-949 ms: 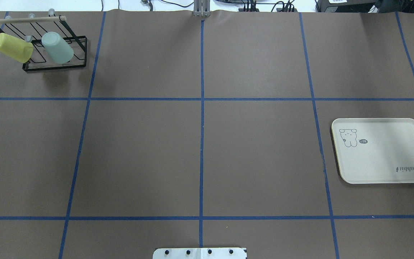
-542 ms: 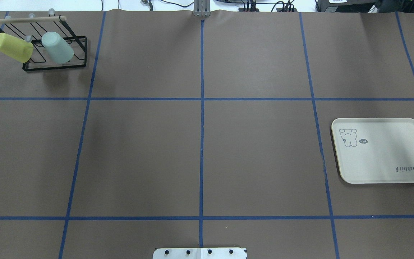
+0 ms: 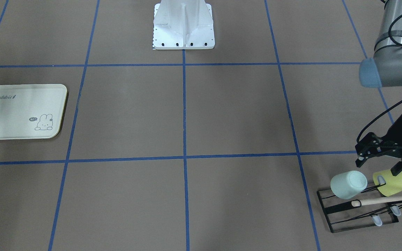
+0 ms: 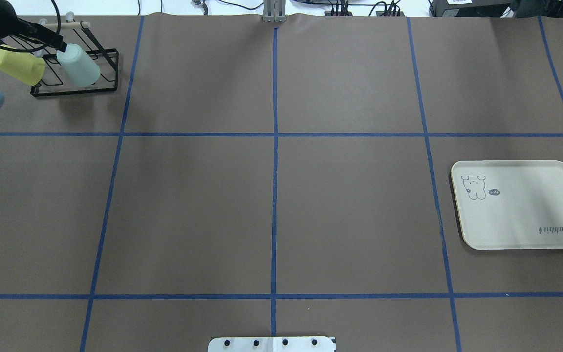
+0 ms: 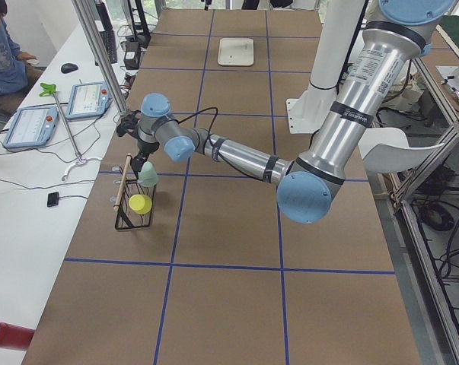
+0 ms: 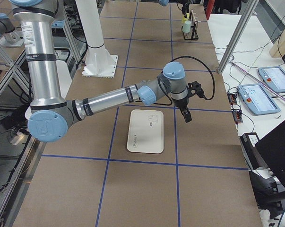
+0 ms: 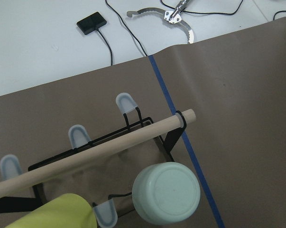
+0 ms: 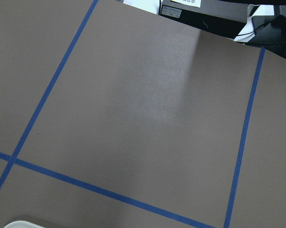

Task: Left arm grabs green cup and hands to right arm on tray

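Left tool (image 3: 378,166) hovers over the black wire rack (image 3: 337,208) at lower right of the front view, jaws spread wide, gripping nothing. Green cup (image 3: 348,184) sits tilted on a rack peg, just beside the yellow cup (image 3: 398,183). Tray (image 3: 9,118) lies at the left edge of the counter (image 3: 222,111), well apart. Right tool (image 6: 186,117) hangs near the tray; its jaws are wide open.

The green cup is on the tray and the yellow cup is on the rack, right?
Not quite. The green cup is not on the tray. It hangs on the rack too, right beside the yellow cup, which is indeed on the rack. The overhead exterior view shows this.
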Controlling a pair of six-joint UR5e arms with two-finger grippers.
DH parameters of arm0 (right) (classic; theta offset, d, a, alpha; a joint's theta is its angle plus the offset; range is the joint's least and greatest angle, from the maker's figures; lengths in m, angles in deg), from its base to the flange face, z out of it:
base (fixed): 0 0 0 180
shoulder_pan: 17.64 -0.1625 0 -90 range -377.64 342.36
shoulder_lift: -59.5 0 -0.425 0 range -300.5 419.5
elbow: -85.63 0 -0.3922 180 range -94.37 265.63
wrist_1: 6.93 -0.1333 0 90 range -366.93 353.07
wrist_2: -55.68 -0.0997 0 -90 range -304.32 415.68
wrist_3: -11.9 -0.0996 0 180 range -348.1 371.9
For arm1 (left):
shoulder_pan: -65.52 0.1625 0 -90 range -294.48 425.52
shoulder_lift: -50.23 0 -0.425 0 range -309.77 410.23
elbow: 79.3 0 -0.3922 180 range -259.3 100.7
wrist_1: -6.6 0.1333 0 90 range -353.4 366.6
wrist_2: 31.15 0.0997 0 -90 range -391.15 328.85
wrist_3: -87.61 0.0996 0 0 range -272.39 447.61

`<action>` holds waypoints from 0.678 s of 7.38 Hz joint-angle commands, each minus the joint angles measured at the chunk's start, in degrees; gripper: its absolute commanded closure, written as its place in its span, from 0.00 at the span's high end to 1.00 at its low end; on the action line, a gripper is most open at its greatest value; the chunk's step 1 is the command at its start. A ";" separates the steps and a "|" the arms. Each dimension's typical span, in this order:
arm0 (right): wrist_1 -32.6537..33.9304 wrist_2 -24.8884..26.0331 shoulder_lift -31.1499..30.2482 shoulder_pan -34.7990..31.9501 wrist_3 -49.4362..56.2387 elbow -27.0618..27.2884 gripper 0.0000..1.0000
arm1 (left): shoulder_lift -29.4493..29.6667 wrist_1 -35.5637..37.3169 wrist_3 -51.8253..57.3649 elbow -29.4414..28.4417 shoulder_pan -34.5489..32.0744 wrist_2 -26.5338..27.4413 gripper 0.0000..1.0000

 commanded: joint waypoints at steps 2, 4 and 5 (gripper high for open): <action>-0.01 0.00 0.02 0.03 -0.01 0.00 1.00 | 2.82 -0.12 -0.40 -5.27 2.75 3.55 1.00; -0.01 0.00 0.02 0.03 -0.01 0.00 1.00 | 3.09 -0.04 -0.49 -5.63 4.16 4.17 1.00; -0.01 -0.09 -0.06 0.03 -0.01 0.00 1.00 | 3.00 -0.04 -0.40 -5.63 4.43 4.17 1.00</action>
